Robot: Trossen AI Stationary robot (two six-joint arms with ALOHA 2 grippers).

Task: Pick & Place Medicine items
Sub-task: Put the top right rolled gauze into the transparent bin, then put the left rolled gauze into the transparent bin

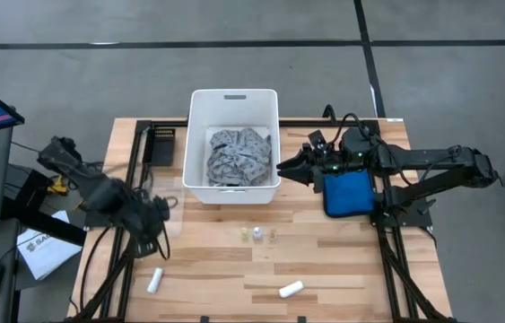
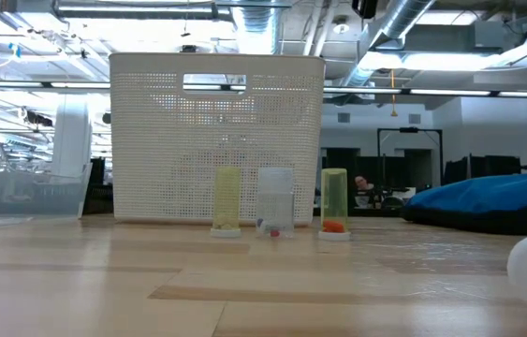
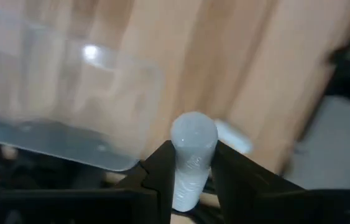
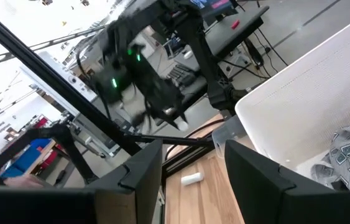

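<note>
Dark fingers (image 3: 162, 177) of the left gripper (image 3: 191, 180) pinch a smooth white cylindrical tube (image 3: 192, 158), raised above the pale wooden table (image 1: 207, 269) (left side). Two more tubes (image 1: 291, 289) lie nearer the front edge. The right gripper (image 4: 187, 168) hangs parted and empty beside the perforated white plastic bin (image 1: 200, 135).

Legible text was nearly nil. White sheet of paper (image 1: 44, 248) on the floor left of the bench (image 1: 207, 269) carried dark print beginning "SA"; the rest was cut off. No label readable on vials, tubes or bin.
</note>
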